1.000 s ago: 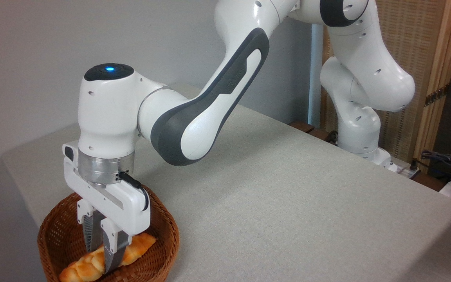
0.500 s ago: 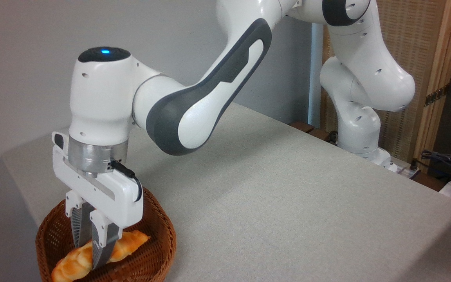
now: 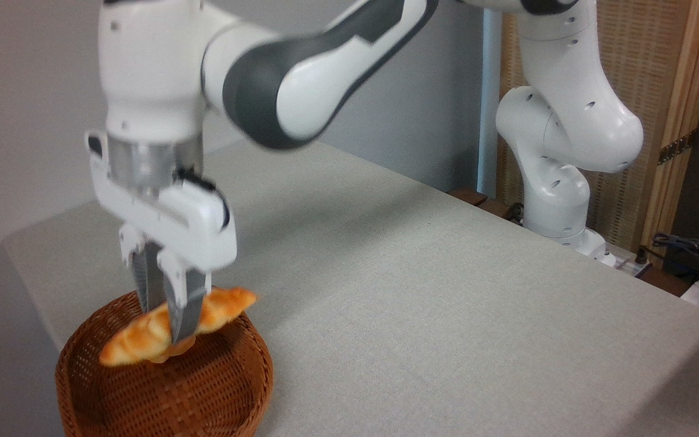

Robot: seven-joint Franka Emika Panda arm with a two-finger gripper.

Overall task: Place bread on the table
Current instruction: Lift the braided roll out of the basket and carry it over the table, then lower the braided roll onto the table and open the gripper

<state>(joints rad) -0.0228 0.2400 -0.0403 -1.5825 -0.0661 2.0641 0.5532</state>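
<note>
A round brown wicker basket point(image 3: 204, 388) sits at the table's near left corner; cables point(image 3: 689, 246) lie off its far right edge.

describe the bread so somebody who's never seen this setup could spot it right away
Find the white robot arm reaching over the left end of the grey table. Its gripper hangs above a round brown wicker basket at the near-left corner. The bread is the long golden-orange braided loaf pinched crosswise in that gripper, tapered ends sticking out either side, the only orange thing in view.

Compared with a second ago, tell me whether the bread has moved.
Yes. The bread has gone up: it lay low inside the basket, and now hangs above its rim, held in the jaws.
</note>
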